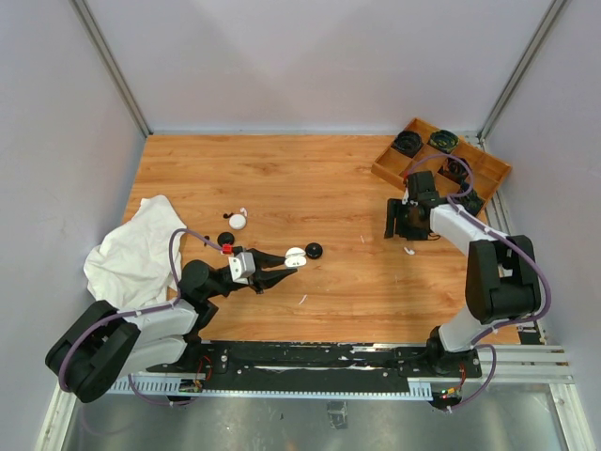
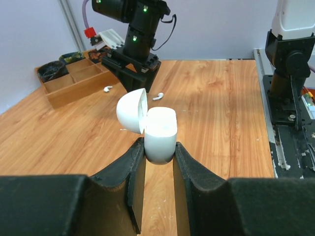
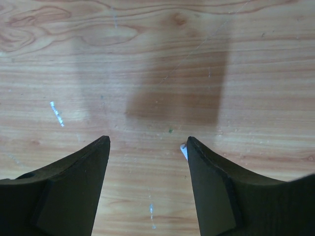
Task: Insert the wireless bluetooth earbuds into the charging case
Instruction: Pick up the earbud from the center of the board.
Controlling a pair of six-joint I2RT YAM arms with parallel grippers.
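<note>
My left gripper [image 2: 160, 147] is shut on the base of a white charging case [image 2: 160, 132], whose lid [image 2: 132, 110] stands open; it is held well above the table [image 1: 296, 255]. Two white earbuds [image 2: 157, 96] [image 2: 107, 89] lie on the wood, one on each side of my right gripper [image 2: 133, 73]. One earbud [image 1: 409, 251] lies just in front of that gripper [image 1: 399, 230]. The right gripper [image 3: 147, 141] points down, open and empty. A white sliver of an earbud [image 3: 183, 150] peeks out against its right finger.
A wooden compartment tray [image 1: 391, 169] with black cases sits at the back right. A white puck [image 1: 238, 222] and black pucks [image 1: 313, 250] [image 1: 225, 237] lie mid-table. A crumpled white cloth [image 1: 136, 249] is at the left.
</note>
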